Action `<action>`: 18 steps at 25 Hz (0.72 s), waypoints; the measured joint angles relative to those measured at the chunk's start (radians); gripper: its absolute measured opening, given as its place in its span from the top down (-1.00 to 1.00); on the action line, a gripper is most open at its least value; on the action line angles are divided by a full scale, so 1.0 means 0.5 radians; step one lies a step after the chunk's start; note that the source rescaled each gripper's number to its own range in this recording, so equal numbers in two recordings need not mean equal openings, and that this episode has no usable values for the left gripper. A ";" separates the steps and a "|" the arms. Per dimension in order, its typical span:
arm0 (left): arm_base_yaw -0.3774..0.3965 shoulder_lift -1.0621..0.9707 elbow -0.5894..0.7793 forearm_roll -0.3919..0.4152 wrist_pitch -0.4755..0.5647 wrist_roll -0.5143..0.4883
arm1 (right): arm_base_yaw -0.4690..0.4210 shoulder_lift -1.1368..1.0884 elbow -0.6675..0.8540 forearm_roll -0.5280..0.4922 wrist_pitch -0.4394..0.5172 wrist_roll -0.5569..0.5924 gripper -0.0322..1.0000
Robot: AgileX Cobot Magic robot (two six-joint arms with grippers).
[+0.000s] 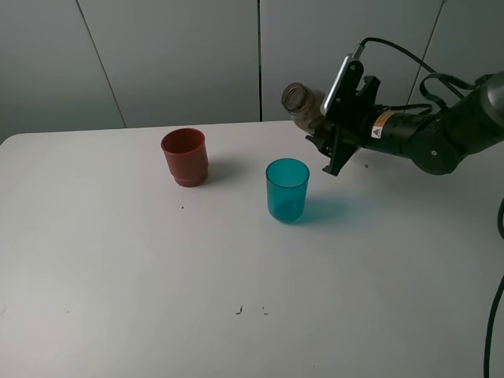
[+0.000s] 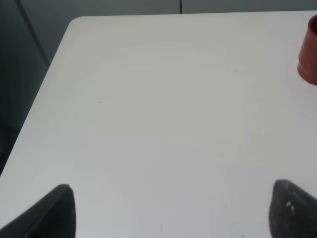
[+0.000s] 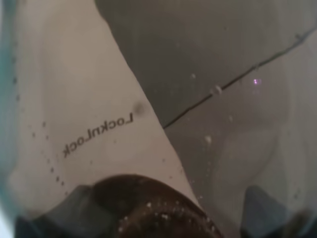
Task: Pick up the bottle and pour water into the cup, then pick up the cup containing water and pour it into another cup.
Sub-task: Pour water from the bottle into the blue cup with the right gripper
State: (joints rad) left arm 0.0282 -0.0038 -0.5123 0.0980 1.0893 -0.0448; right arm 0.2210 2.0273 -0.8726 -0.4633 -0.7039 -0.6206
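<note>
White table [image 1: 118, 276] with grey wall panels behind it; 12 o'clock is toward the wall in the exterior high view.

1. Another cup [image 1: 185, 157], red-brown and opaque, stands upright on the table. In the left wrist view it [image 2: 309, 49] is cut off by the frame edge.
2. The cup [image 1: 287, 189], translucent teal, stands upright at about 4 o'clock from the red one, well apart from it.
3. The bottle [image 1: 303, 104] is held off the table at about 1 o'clock from the teal cup, tipped far over, with its open neck toward about 9 o'clock.
4. Right pincer [image 1: 335, 130]: clamped on the bottle body. Its wrist view looks through the bottle wall [image 3: 99, 134], which carries reversed lettering.
5. Left pincer [image 2: 171, 213]: jaws spread wide over the table [image 2: 148, 99], gripping no object.
</note>
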 joint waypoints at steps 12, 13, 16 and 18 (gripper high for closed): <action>0.000 0.000 0.000 0.000 0.000 0.000 | -0.114 0.000 0.000 -0.133 -0.114 -0.035 0.93; 0.000 0.000 0.000 0.000 0.000 0.000 | -0.124 0.000 0.000 -0.170 -0.139 -0.031 0.93; 0.000 0.000 0.000 0.000 0.000 0.000 | -0.162 0.000 0.000 -0.237 -0.163 -0.027 0.93; 0.000 0.000 0.000 0.000 0.000 0.000 | -0.175 0.000 0.000 -0.264 -0.163 -0.029 0.93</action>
State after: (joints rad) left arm 0.0282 -0.0038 -0.5123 0.0980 1.0893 -0.0448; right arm 0.1333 2.0273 -0.8726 -0.5952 -0.7854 -0.6354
